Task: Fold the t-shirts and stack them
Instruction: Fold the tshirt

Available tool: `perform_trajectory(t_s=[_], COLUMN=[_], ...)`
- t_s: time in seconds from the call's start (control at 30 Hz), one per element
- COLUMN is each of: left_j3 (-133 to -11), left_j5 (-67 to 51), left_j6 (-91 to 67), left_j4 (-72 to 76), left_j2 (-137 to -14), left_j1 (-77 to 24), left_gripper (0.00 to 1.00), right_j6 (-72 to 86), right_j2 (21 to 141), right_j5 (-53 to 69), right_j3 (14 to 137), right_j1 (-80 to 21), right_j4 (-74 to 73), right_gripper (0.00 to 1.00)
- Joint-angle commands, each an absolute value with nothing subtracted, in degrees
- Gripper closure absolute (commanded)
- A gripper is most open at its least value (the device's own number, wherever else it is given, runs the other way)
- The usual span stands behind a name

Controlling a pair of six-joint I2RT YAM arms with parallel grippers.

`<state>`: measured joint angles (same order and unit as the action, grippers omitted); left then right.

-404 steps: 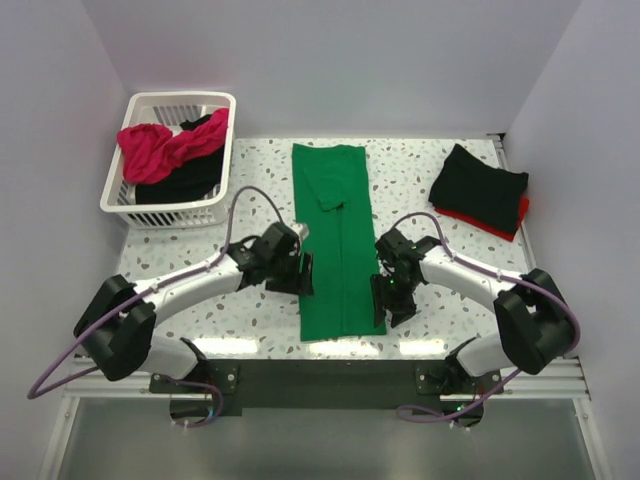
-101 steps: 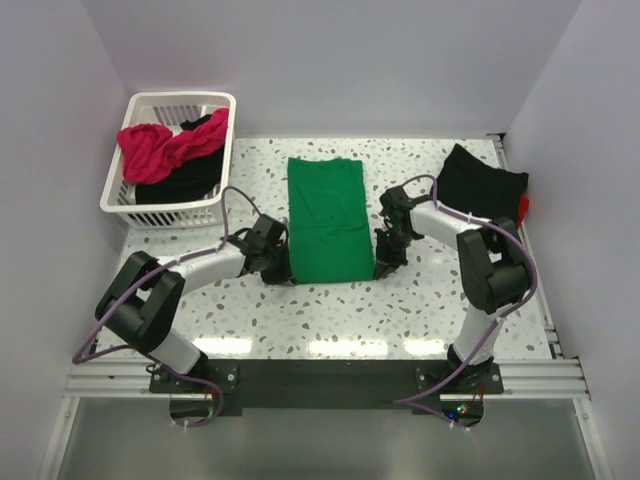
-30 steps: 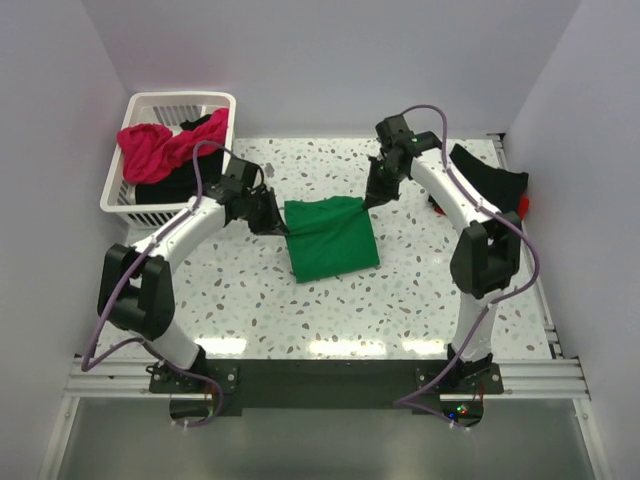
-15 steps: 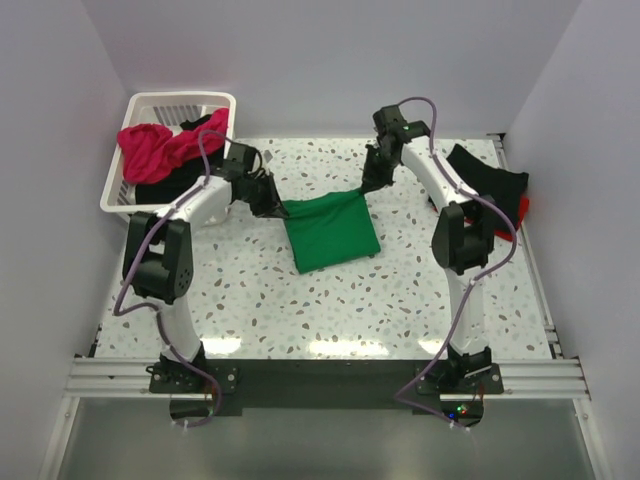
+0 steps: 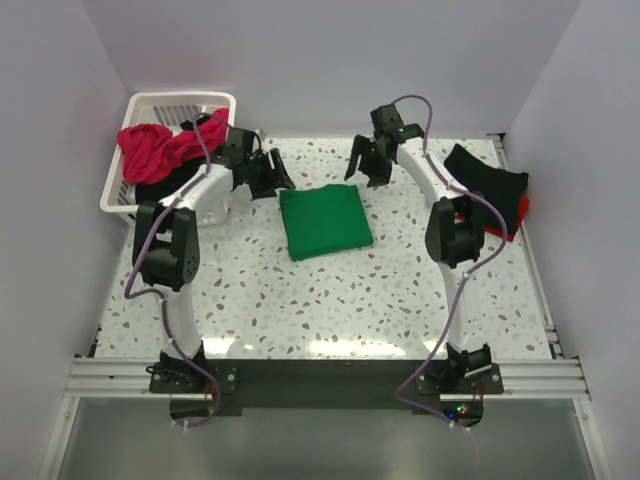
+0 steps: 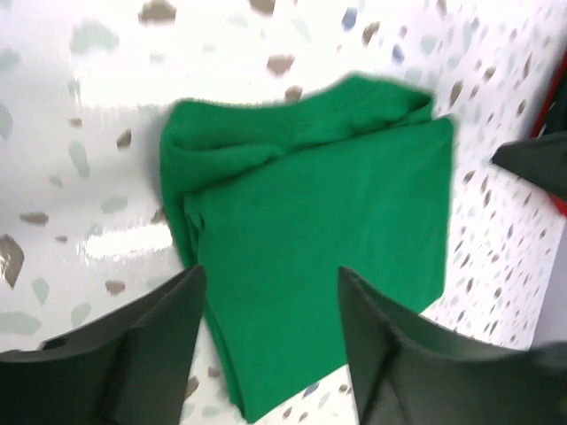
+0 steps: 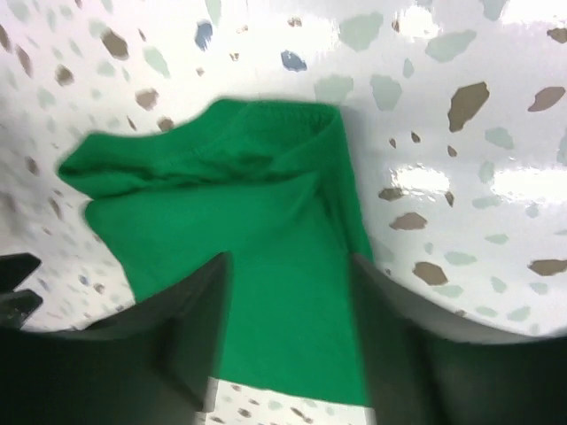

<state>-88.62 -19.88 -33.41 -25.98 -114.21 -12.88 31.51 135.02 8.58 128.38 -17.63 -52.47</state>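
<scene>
Top and wrist views, folding step judged to be closing. The green t-shirt [image 5: 325,222] is lying flat on the desk [image 5: 400,290] as a compact, roughly square packet, slightly skewed, towards the far middle of the surface. I am hovering my left tool [image 5: 268,172] just beyond its far left corner and my right tool [image 5: 365,165] just beyond its far right corner. Both wrist views are showing the 2 fingers of each tool standing apart with nothing between them and the green cloth lying on the desk below, so neither tool is gripping anything. The far edge of the packet is looking a little bunched and rounded in both wrist views, while the other edges are looking straighter. At the far right, well apart from the packet, a folded black t-shirt [image 5: 485,180] is sitting on a red t-shirt [image 5: 518,212], which I am taking as the stack. In the white basket [image 5: 160,208] at the far left, a magenta-pink t-shirt [image 5: 150,145] and another black one are waiting unfolded. I am judging the next move to be the transfer: it is calling for a pinch through all layers at 2 points on 1 edge, a level lift, and a square landing on the black t-shirt so the fold is not opening.
</scene>
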Motion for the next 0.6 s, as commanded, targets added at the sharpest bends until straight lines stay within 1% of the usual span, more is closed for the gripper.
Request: perform_trajectory(t_s=[0.0, 0.03, 0.07, 0.1, 0.2, 0.27, 0.47, 0.57], left_j3=[-93.6, -93.8, -93.5, -93.0, -89.3, -85.5, -76.1, -72.4], left_j5=[-17.1, -16.5, -16.3, -16.1, -16.8, -17.8, -17.5, -17.9], left_j6=[-35.7, -35.7, -35.3, -35.1, -33.7, -33.1, -31.8, -32.3], left_j4=[-18.6, -18.0, -17.9, -18.0, -17.8, -17.9, -17.5, -15.5], left_j2=[-115.0, -114.4, -114.0, -113.5, -111.1, -109.3, -105.4, -104.2], left_j1=[-12.0, -12.1, -12.2, -12.4, -12.5, -12.6, -14.4, -15.4], left_gripper=[0.31, 0.27, 0.18, 0.15, 0.14, 0.14, 0.15, 0.16], right_j6=[31.9, 31.4, 30.9, 29.5, 27.4, 26.7, 22.2, 21.4], right_j2=[134.7, 134.5, 133.2, 132.3, 127.2, 124.9, 118.7, 117.0], right_j5=[9.8, 11.0, 11.4, 11.6, 12.8, 15.2, 19.9, 24.9], right_j3=[131.0, 130.7, 129.0, 127.8, 120.0, 113.8, 102.9, 98.2], right_j1=[-16.5, -16.4, -16.3, -16.3, -15.9, -15.4, -14.9, -14.2], right_j4=[-44.9, -43.6, -42.9, -42.2, -37.7, -33.9, -30.2, -27.8], right_gripper=[0.25, 0.13, 0.1, 0.08, 0.01, 0.01, 0.01, 0.01])
